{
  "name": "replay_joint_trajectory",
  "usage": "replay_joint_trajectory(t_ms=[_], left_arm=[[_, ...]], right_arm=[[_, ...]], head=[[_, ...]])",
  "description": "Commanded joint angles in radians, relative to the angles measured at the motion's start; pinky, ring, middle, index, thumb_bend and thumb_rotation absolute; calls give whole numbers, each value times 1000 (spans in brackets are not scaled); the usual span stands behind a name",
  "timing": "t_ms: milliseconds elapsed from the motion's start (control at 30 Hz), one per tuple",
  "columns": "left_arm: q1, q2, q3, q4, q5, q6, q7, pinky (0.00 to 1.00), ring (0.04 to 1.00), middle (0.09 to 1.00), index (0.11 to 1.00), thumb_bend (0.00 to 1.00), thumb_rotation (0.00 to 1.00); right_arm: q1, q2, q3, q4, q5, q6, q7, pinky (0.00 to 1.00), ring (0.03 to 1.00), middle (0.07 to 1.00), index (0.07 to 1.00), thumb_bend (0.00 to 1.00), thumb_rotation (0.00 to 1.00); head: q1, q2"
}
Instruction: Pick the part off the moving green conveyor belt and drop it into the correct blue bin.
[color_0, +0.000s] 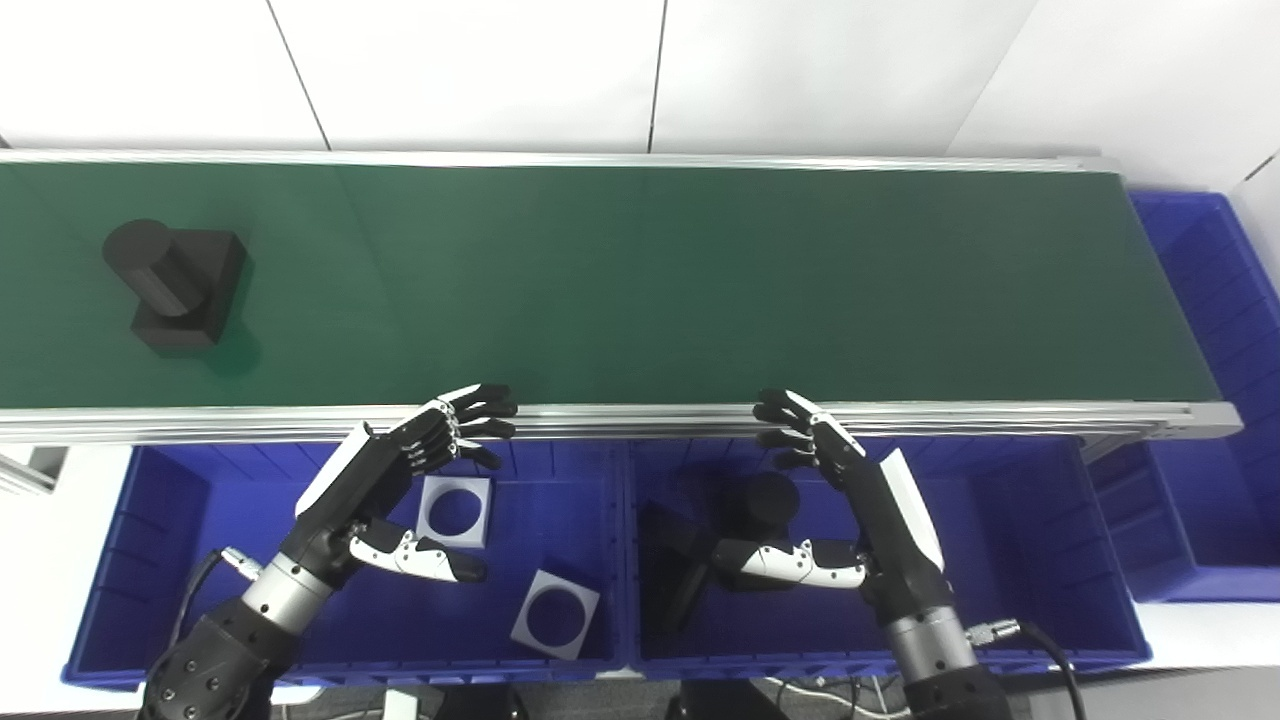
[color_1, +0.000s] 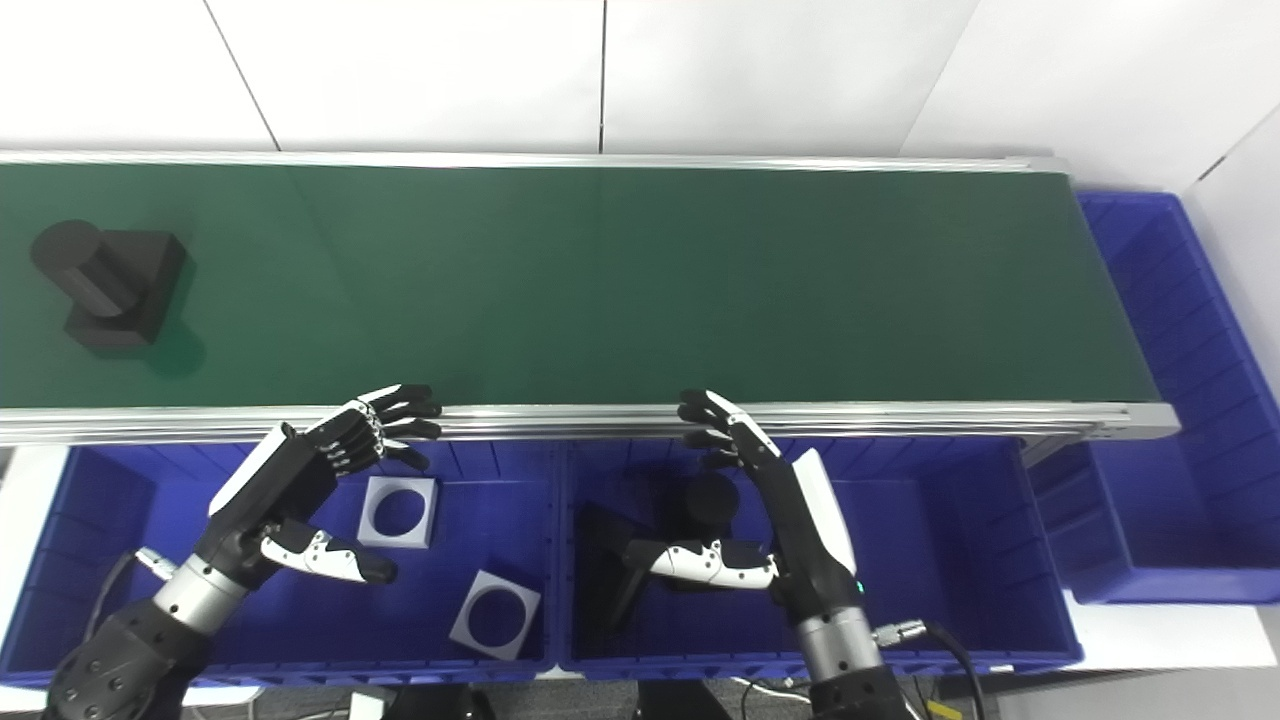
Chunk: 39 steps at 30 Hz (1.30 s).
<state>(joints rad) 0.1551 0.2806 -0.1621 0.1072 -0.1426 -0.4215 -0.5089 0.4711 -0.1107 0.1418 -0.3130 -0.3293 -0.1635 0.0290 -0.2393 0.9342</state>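
Observation:
A black part (color_0: 178, 286), a cylinder on a square block, sits on the green conveyor belt (color_0: 640, 280) at the far left. My left hand (color_0: 400, 470) is open and empty above the left blue bin (color_0: 170, 560), its fingertips near the belt's front rail. My right hand (color_0: 850, 490) is open and empty above the middle blue bin (color_0: 1010, 540), fingertips also at the rail. Both hands are far from the part on the belt.
The left bin holds two grey square plates with round holes (color_0: 456, 511) (color_0: 556, 614). The middle bin holds a black part (color_0: 700, 545) like the one on the belt. A third blue bin (color_0: 1215, 300) stands at the belt's right end.

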Motion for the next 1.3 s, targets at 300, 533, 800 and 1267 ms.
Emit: replay_joint_trajectory(t_ms=[300,533,800,1267], left_arm=[[-2,-35,-5,5,27,-45,18,635,766,832,856,1000,270],[4,-90,-33,28,114,-48,54,616,756,835,853,1000,310],[-7,-116,-67,79,156,-48,93,616,760,848,841,1000,304],[-19,-99,-100,138,166,-48,137,603,749,838,834,1000,310]], right_arm=[[10,-24,-15,0,32,-37,-2,668,733,807,844,854,339],[21,-64,-32,17,90,-96,-1,658,731,804,844,800,213],[17,-87,-40,71,129,-108,3,698,761,821,859,781,104],[4,-54,-45,130,119,-185,-24,648,717,794,837,853,50]], head=[[257,-98],[454,-211],[514,-323],[413,-390]])
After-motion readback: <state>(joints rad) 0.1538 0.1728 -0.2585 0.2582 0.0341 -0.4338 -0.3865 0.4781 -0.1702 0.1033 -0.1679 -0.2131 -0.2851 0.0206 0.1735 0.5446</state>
